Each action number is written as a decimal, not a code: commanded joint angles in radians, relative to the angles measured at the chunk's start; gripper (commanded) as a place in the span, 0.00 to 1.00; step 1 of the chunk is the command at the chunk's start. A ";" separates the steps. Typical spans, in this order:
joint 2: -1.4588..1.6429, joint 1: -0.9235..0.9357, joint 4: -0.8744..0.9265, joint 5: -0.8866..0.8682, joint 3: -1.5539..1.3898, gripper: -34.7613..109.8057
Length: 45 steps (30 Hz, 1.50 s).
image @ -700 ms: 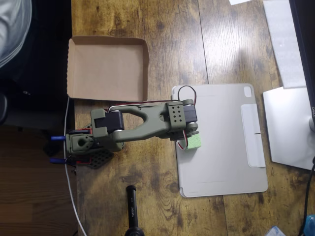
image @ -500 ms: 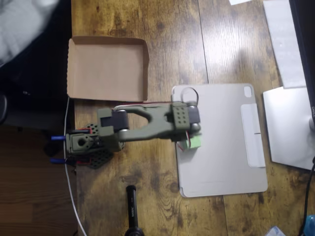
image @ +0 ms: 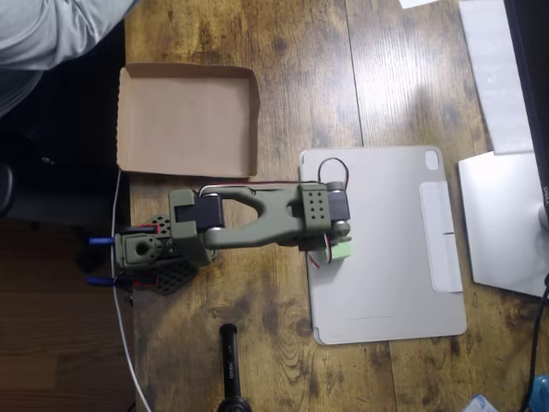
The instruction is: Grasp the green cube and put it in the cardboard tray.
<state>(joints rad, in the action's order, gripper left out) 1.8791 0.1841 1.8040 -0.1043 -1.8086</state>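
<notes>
Overhead view: my olive arm (image: 257,219) stretches from its base at the left edge of the worktop (image: 300,86) out to the right, wrist over the left edge of the grey tablet cover (image: 395,249); my jaws (image: 334,245) sit under the wrist, mostly hidden from above, so I cannot tell if they are apart or clamped; the green cube (image: 342,249) pokes out just below-right of the wrist, right at the jaws, over the cover's left part; contact with the cover unclear, lifted or resting I cannot say; the cardboard tray (image: 129,120) lies at upper left, well apart from the cube, nothing inside; red wire loops above the wrist; black cylinder (image: 230,365) at bottom centre; white cable (image: 124,326) runs down the left side; a person's grey sleeve (image: 51,30) at top left corner.
</notes>
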 commanded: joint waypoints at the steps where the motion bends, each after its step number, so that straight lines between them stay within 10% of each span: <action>1: 0.035 0.026 0.012 -0.017 0.012 0.37; 45: -0.137 0.060 -0.268 0.103 0.242 0.51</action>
<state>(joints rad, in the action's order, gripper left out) 1.6981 0.2485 1.5693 -0.0031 -1.5309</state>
